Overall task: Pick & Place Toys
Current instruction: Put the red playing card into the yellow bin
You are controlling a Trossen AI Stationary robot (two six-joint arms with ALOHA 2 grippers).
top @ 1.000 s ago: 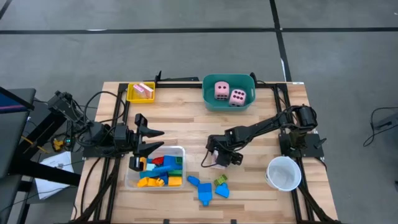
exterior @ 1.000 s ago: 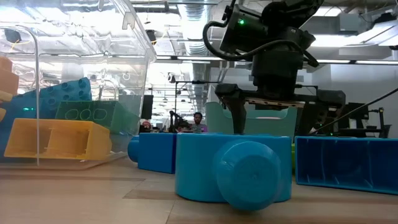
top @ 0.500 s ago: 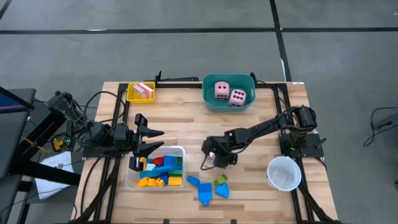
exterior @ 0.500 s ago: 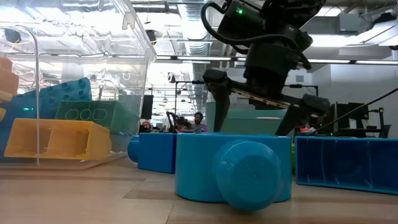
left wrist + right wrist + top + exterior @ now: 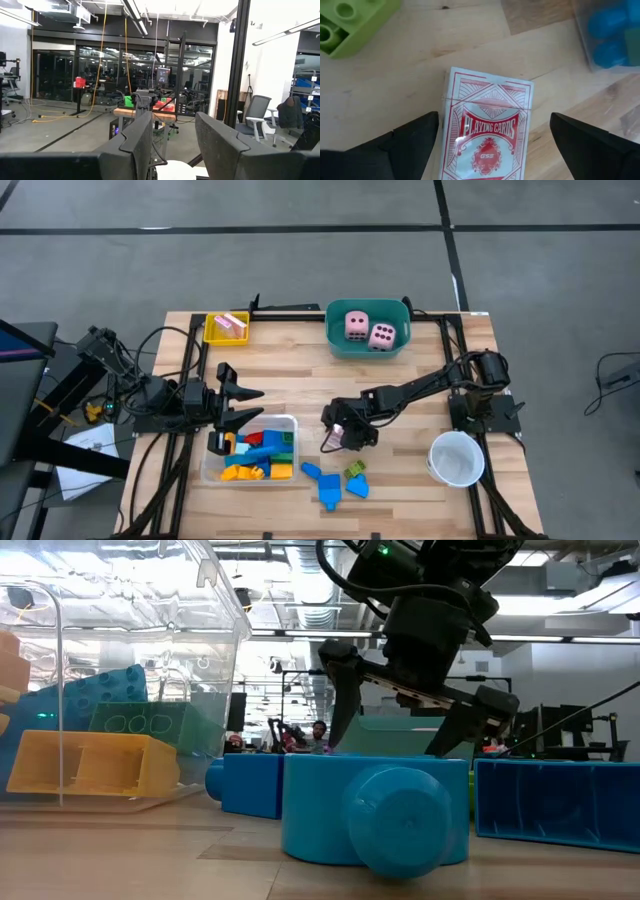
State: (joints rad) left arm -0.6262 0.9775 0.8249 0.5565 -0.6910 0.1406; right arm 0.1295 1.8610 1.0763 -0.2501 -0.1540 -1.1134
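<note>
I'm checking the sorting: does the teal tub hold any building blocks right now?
No, in the high view the teal tub holds only the two pink dice, with no blocks in it.

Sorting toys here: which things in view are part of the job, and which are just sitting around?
Job: playing cards pack under the open right gripper; loose blue blocks; green block; blocks in the clear tray; pink dice; cards.

Just there: teal tub, yellow tray, clear tray, white cup, left gripper waiting.
</note>
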